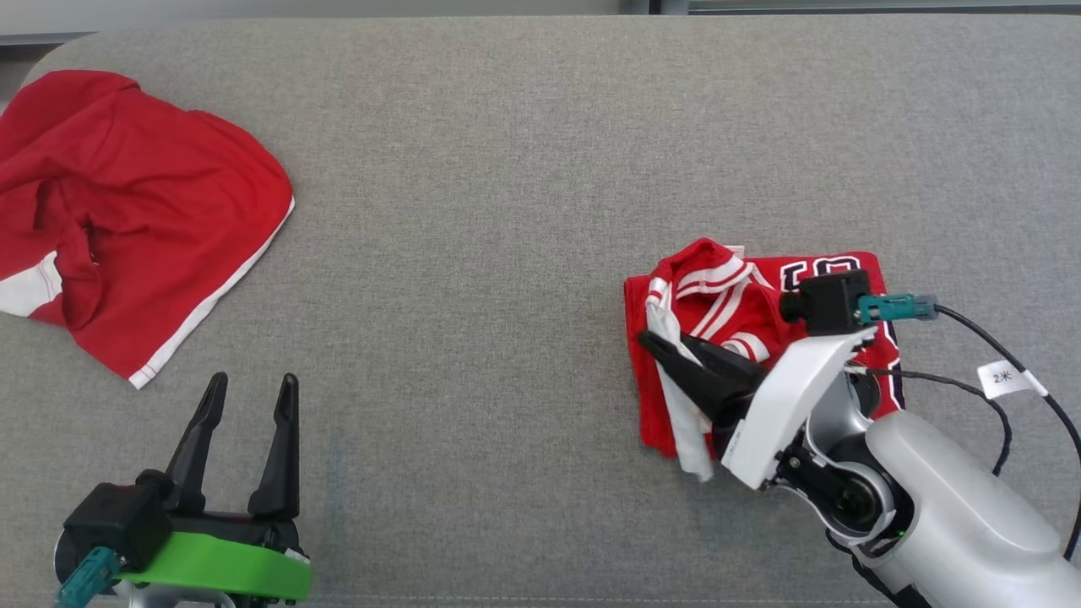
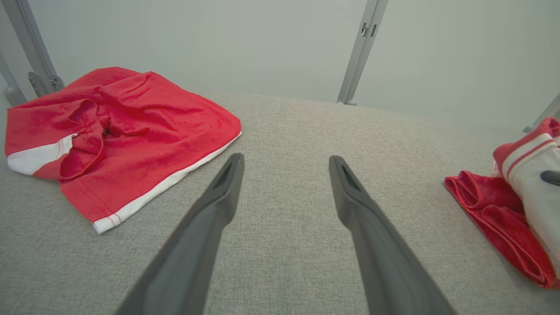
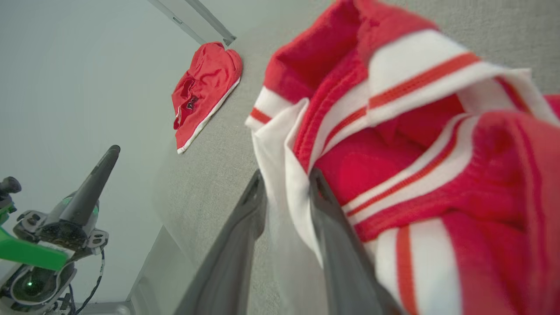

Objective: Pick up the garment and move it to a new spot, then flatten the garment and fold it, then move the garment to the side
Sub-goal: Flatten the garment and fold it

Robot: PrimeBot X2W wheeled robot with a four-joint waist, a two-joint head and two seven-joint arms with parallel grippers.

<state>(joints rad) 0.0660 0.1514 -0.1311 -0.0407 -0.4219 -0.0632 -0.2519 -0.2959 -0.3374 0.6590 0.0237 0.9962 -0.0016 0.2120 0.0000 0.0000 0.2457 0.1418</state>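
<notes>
The folded red jersey (image 1: 709,295) lies under the right end effector (image 1: 663,340), a white fold (image 3: 280,166) between its narrowly parted fingers (image 3: 245,227); whether pinched is unclear. Best part fully, then retreat straight back.

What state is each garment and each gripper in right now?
Striped garment, folded into a compact bundle on the robot's right, striped trim bunched on top.
Plain red garment, crumpled and unfolded, far left.
Left gripper, open, holding nothing.
Right gripper, jaws narrowly apart on either side of a white fold of the striped garment; cannot tell whether it grips.
</notes>
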